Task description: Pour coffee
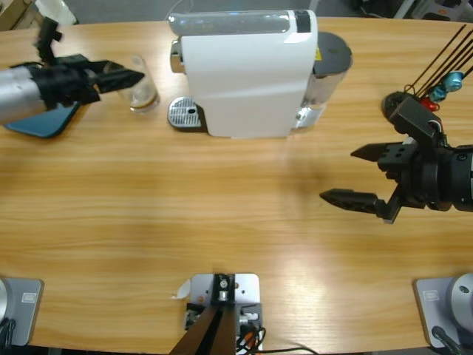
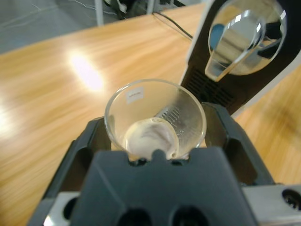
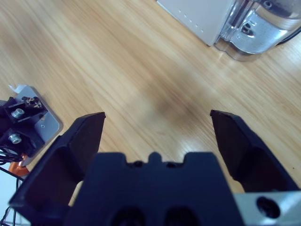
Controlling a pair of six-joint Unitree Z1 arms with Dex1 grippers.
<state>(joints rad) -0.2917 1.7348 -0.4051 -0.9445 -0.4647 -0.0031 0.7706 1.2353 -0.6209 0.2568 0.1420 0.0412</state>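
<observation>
Left gripper (image 2: 155, 141) clamps glass (image 2: 155, 120) (white sticker, text unreadable); coffee (image 2: 150, 136) perhaps inside; right gripper (image 3: 157, 129) agape.

L tool (image 1: 122, 78) closed round load, R tool (image 1: 360, 176) jaws spread wide, nothing held.

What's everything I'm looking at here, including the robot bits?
Table: one, light wood, under everything.
Coffee machine: one, white with silver drip tray, back centre.
Glass: one, clear, left of the machine, between the left gripper's jaws.
Coffee: shallow pale brownish layer in the glass's bottom.
Tray: one, dark blue, far left under the arm.
Capsules: red and blue, on a black wire rack, far right.
Left gripper: black, around the glass.
Right gripper: black, open, empty, above bare table.
</observation>
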